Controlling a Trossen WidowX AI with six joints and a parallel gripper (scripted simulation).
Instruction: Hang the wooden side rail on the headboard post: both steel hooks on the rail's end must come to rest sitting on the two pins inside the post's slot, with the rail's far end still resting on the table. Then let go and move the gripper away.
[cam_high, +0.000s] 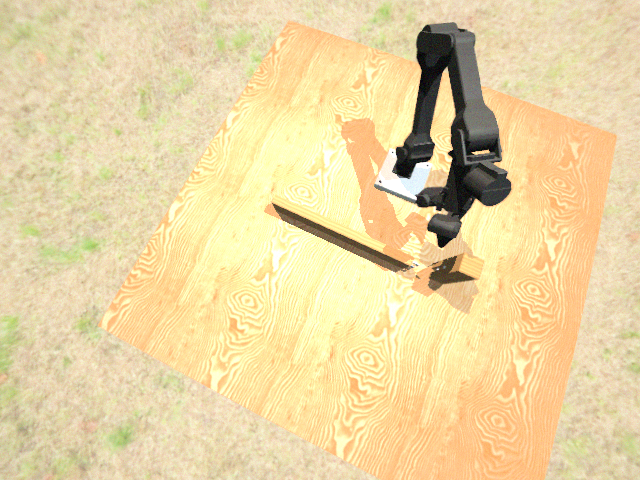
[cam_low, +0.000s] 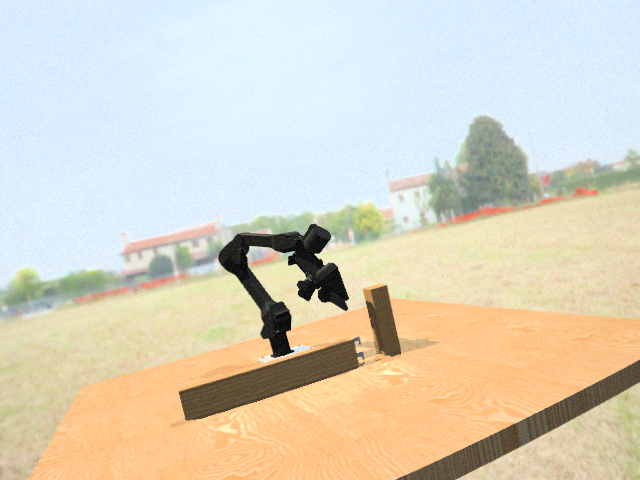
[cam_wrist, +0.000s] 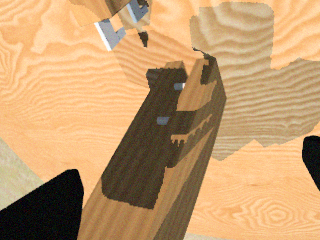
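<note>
The wooden side rail (cam_high: 336, 235) (cam_low: 268, 379) lies flat on the table (cam_high: 310, 361) (cam_low: 465, 403). Its two steel hooks (cam_high: 416, 266) (cam_low: 357, 347) (cam_wrist: 111, 32) point at the headboard post (cam_high: 467, 266) (cam_low: 381, 320) (cam_wrist: 167, 174), a small gap short of it. The post stands upright. My gripper (cam_high: 444, 236) (cam_low: 338, 300) (cam_wrist: 198, 166) is open and empty. It hangs above and just beside the top of the post, tilted down toward it.
The arm's white base plate (cam_high: 405, 183) (cam_low: 297, 351) is fixed on the table behind the rail. Dry grass surrounds the table on all sides.
</note>
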